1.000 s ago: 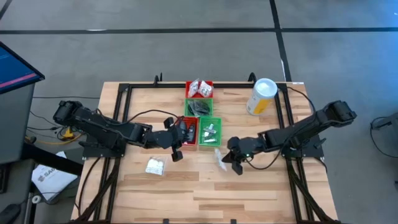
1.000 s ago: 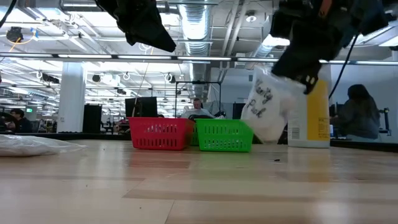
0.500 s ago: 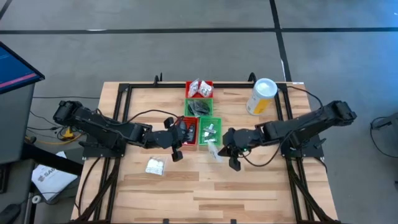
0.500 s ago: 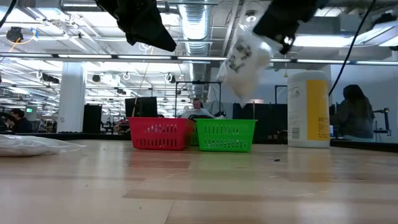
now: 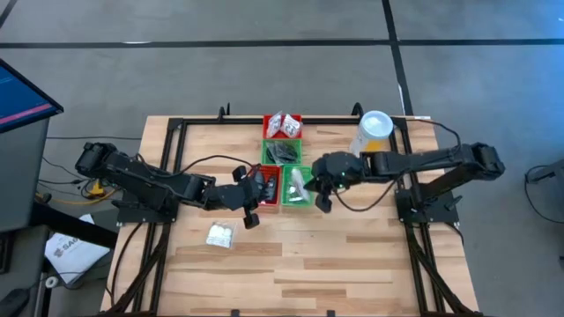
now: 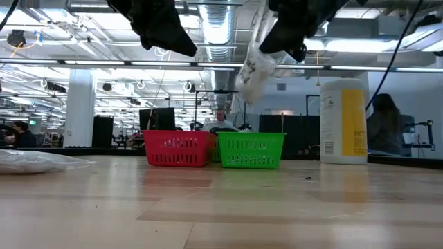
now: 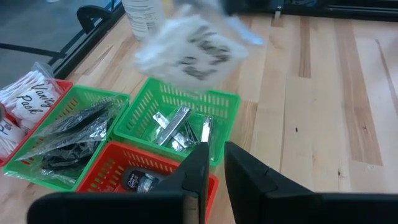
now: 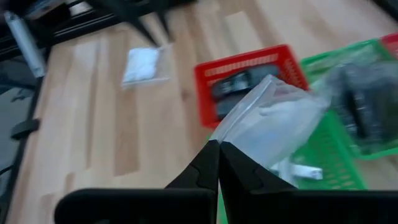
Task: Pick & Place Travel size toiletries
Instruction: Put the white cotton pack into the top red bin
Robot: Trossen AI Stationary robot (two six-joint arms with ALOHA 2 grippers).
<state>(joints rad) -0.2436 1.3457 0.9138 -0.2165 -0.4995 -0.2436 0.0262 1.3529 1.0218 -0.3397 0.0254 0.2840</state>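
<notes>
**Sachet carried above the green tray**

Sachet [image 6: 252,66], white and crinkly with dark handwritten lettering on its face, hangs in the air from one pinched corner, its body tilted and slack. In the right wrist view the same sachet [image 8: 273,127] appears as a translucent, creased pouch fanning out from the fingertips. The right gripper [image 5: 310,187] is fully closed on that corner and holds the packet over the near green tray [image 5: 304,199], which contains silvery nail clippers. The red tray [image 5: 269,202] just beside it holds small dark bottles [image 7: 138,180]. Farther back, a second green tray [image 7: 74,102] carries dark wrapped items, and a red tray [image 5: 284,118] at the row's far end holds more white lettered sachets [image 7: 28,93]. A further white sachet [image 5: 219,234] lies flat on the table [image 5: 352,264], well apart from the trays. The left gripper [image 5: 249,207] hovers beside the red tray, its fingers nearly together with a narrow gap and nothing between them. A yellow canister [image 5: 371,136] with a white lid stands upright near the table's far edge.
</notes>
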